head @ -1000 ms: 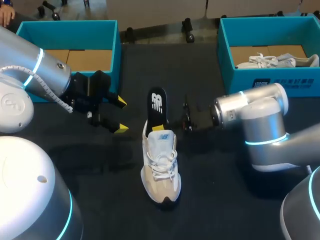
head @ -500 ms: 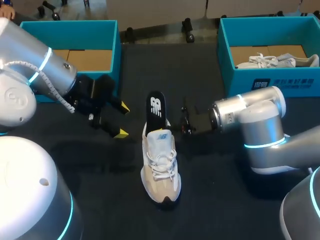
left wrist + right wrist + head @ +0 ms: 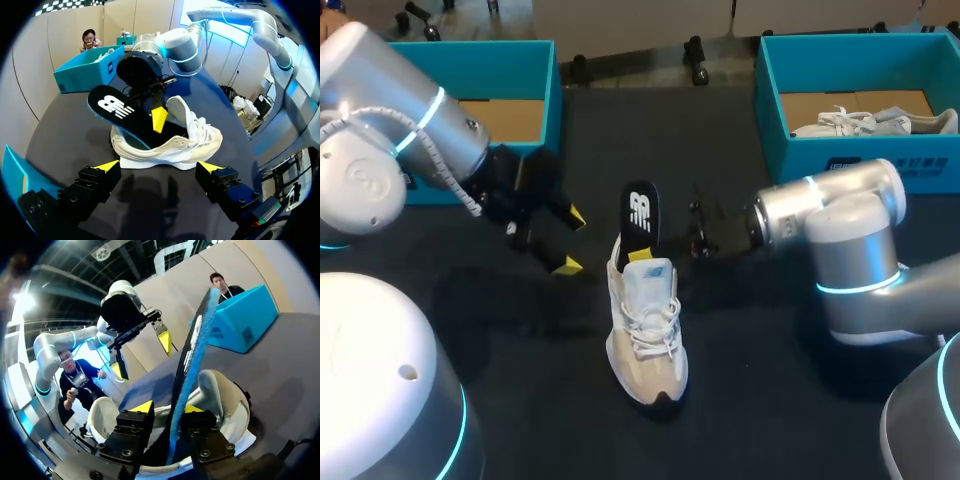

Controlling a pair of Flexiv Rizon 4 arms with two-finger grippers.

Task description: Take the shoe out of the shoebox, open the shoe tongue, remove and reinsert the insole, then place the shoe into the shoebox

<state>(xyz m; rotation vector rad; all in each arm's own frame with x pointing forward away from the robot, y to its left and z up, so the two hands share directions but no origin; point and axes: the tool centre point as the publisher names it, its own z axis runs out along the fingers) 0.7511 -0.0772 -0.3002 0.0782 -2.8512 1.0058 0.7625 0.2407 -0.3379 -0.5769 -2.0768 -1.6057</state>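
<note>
Insole (image 3: 639,212): large white logo mark on black top face, seen in head and left wrist views. Brand mark, not transcribed.
Shoe tongue (image 3: 651,272): small blue logo patch, too small to read.
Right shoebox (image 3: 790,160): white print block on front wall, characters illegible.
Left shoebox (image 3: 250,310): dark print plus square code label on side wall, unreadable.
Nothing legible as plain text.

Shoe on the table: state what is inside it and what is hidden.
A black insole, partly inside the shoe, sticks out, pinched by the right gripper. Its lower end and the toe space are covered.
</note>
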